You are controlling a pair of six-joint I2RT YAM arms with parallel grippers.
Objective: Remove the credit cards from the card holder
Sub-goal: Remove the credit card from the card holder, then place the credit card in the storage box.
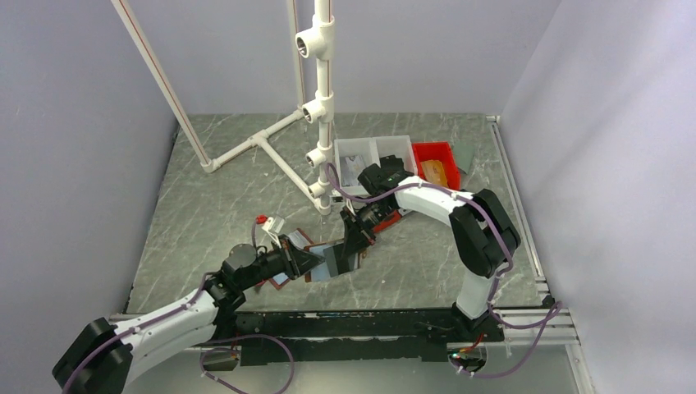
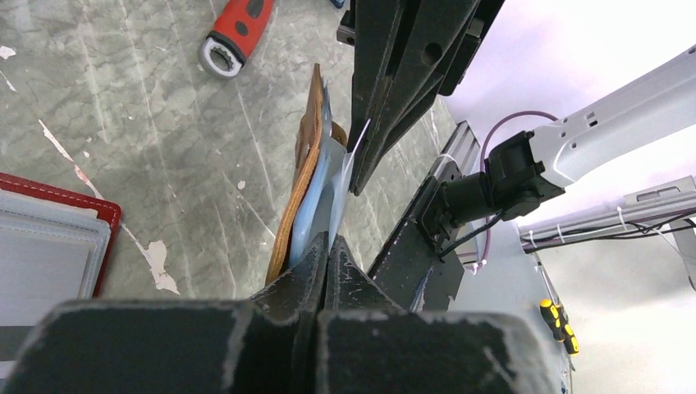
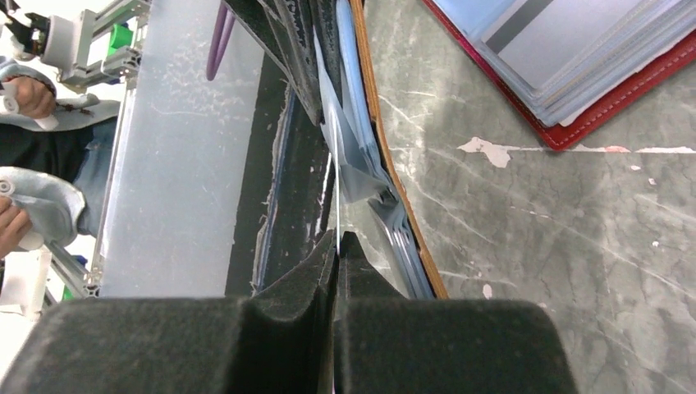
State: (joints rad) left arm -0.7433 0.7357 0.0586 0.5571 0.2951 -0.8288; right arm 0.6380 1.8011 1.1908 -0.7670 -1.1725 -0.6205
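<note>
A brown-edged card holder (image 2: 297, 168) with blue-grey plastic sleeves hangs above the table between my two grippers, open (image 1: 332, 261) in the top view. My left gripper (image 2: 327, 245) is shut on one sleeve at its near end. From the far side, my right gripper (image 3: 337, 240) is shut on the thin plastic sleeves, seen edge-on. The two grippers (image 1: 314, 264) (image 1: 354, 249) face each other tip to tip, a card's length apart.
A red card holder (image 2: 49, 246) full of cards lies open on the table by the left arm. A red-handled tool (image 1: 263, 220) lies behind it. A white pipe frame (image 1: 322, 107), white bins (image 1: 373, 152) and a red bin (image 1: 435, 164) stand at the back.
</note>
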